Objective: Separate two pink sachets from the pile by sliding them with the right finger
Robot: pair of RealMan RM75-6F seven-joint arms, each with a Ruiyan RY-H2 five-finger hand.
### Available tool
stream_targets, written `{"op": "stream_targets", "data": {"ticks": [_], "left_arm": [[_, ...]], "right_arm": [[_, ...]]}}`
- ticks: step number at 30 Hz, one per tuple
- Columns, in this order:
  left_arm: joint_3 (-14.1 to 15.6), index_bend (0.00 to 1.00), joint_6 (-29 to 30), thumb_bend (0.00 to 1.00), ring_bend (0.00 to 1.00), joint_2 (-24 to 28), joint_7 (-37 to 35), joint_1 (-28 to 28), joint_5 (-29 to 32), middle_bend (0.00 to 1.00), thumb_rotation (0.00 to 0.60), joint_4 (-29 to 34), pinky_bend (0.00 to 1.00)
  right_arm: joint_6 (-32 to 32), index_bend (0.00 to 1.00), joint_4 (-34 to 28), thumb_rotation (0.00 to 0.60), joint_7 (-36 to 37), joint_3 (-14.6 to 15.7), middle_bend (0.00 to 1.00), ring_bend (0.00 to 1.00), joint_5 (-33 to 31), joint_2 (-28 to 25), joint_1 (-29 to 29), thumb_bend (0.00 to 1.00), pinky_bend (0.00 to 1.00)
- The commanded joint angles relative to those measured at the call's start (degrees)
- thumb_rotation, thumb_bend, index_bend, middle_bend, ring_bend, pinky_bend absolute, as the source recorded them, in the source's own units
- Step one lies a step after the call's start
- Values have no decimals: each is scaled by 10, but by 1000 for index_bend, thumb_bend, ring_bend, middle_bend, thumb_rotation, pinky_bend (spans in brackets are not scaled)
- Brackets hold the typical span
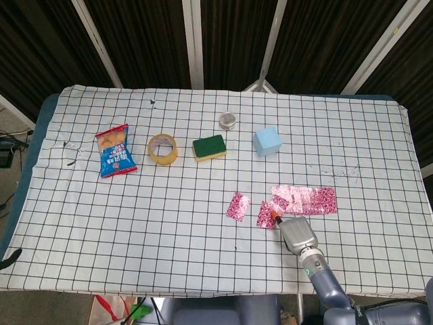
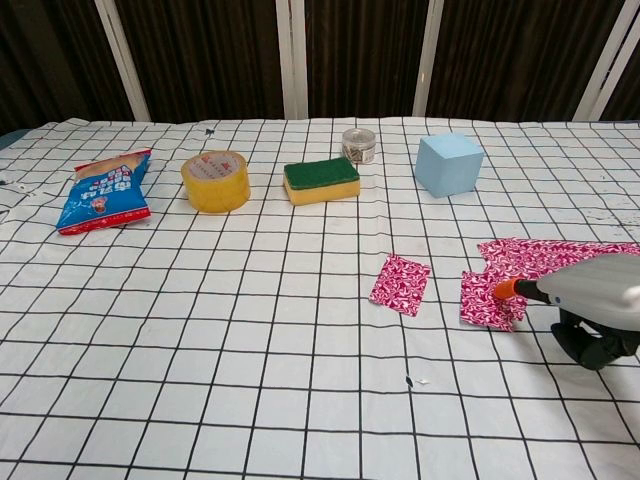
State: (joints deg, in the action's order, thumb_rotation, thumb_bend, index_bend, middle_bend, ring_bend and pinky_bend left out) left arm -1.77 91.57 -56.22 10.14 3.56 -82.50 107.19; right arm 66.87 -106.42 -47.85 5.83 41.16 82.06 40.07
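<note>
The right robot hand (image 2: 590, 300) points one orange-tipped finger (image 2: 506, 290) onto a pink sachet (image 2: 485, 298), its other fingers curled in, grasping nothing. That sachet lies just off the pile (image 1: 308, 199); another sachet (image 1: 237, 206) sits apart on the table (image 1: 135, 223).

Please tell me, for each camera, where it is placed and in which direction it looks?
Head view: high above the near table edge, looking steeply down at the checked cloth; the right hand and forearm show.
Chest view: low, looking slantwise down across the table toward the dark curtain; the right hand enters from the right.
Both show the fingertip on a pink sachet, the tape roll and the blue cube.
</note>
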Motion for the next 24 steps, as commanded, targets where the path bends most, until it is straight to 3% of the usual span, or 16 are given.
{"op": "stream_targets", "data": {"ticks": [1,14,24], "left_arm": [[0,166,1,258,0,0,0,0,-1,22,600,0,63],[1,166,2,258,0,1,-4,1,-2,22,600,0,63],[0,167,2,258,0,2,-5,2,1,22,600,0,74]], "right_arm": [[9,106,-9,600,-2,5,843,813,10,-2,-5,778,643],[37,112,-39,600,-14,33,843,813,56,-6,-29,778,643],[38,112,-32,600,-17,28,843,813,68,7,-37,778,643]]}}
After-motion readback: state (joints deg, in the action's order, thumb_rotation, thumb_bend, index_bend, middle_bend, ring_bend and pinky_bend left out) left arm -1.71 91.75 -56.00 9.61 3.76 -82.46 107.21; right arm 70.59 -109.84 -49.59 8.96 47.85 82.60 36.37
